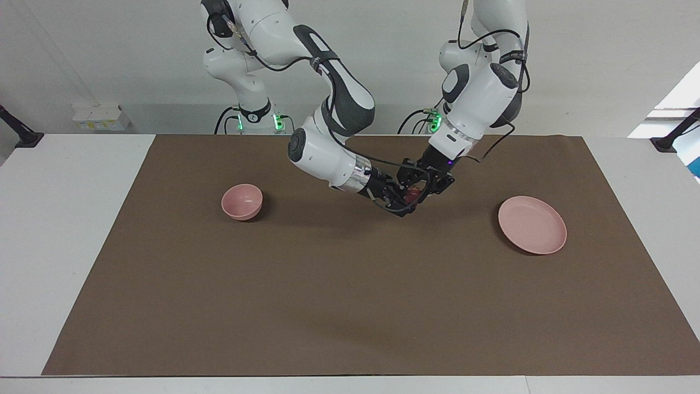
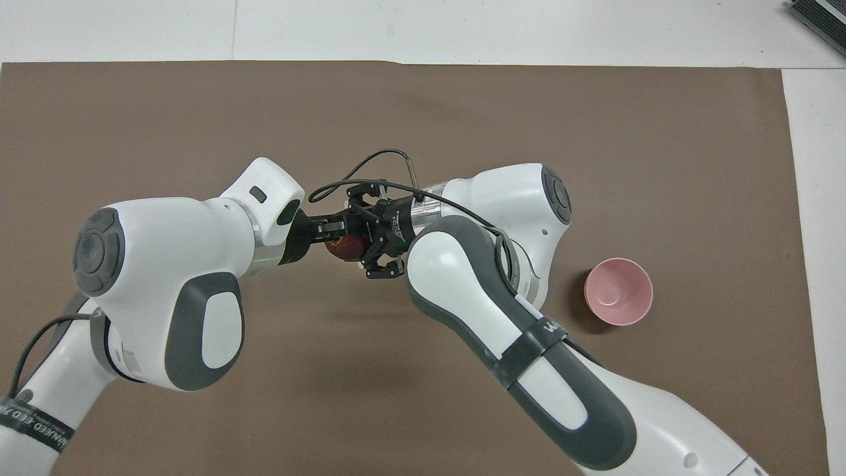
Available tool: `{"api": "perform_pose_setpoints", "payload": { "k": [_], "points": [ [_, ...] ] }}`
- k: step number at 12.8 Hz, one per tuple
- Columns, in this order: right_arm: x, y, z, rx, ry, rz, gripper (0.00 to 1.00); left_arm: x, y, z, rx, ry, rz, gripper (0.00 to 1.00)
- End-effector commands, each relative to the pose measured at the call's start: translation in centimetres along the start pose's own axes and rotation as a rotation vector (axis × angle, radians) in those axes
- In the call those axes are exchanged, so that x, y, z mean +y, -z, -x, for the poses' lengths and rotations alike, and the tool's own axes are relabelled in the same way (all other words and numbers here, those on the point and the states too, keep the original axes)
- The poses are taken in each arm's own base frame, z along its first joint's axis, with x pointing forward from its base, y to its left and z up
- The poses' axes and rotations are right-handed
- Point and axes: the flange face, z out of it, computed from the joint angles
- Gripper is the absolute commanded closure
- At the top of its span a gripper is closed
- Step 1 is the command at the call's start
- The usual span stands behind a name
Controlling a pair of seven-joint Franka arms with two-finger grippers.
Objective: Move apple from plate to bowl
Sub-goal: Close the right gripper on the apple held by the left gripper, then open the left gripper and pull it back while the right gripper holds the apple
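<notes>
The dark red apple [image 1: 414, 192] hangs in the air over the middle of the brown mat, between both grippers; it also shows in the overhead view [image 2: 346, 247]. My left gripper [image 1: 420, 187] [image 2: 336, 233] is shut on the apple. My right gripper [image 1: 404, 200] [image 2: 362, 242] meets it from the bowl's side and is right up against the apple. The pale pink plate [image 1: 532, 225] lies bare toward the left arm's end; the overhead view hides it under the left arm. The pale pink bowl [image 1: 241, 201] [image 2: 618, 291] stands empty toward the right arm's end.
The brown mat [image 1: 350, 306] covers most of the white table. Both arms' forearms hang low over the mat's middle, between the bowl and the plate.
</notes>
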Motion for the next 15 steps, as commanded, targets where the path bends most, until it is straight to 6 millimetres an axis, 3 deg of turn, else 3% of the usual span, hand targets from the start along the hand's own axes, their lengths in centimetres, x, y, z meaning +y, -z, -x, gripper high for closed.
{"api": "perform_pose_setpoints", "payload": {
  "k": [1, 2, 4, 9, 12, 15],
  "points": [
    [0.1, -0.2, -0.6, -0.012, 0.006, 0.008, 0.71, 0.5, 0.6, -0.7, 0.019, 0.028, 0.02, 0.6],
    [0.1, -0.3, -0.6, -0.014, 0.006, 0.012, 0.71, 0.6, 0.6, -0.7, 0.019, 0.05, 0.021, 0.33],
    [0.1, -0.3, -0.5, -0.017, 0.006, 0.011, 0.7, 0.7, 1.2, -0.7, 0.016, 0.063, 0.023, 0.18],
    [0.1, 0.4, -1.0, -0.017, 0.004, 0.015, 0.68, -0.4, 4.0, 0.1, -0.101, 0.058, -0.005, 0.02],
    [0.0, 2.6, -2.7, -0.037, 0.039, 0.05, 0.68, -1.7, 7.0, 0.1, -0.127, -0.002, -0.109, 0.01],
    [0.3, 6.3, -3.0, 0.008, 0.172, 0.084, 0.68, -2.7, 10.3, -1.7, -0.13, -0.072, -0.251, 0.0]
  ]
}}
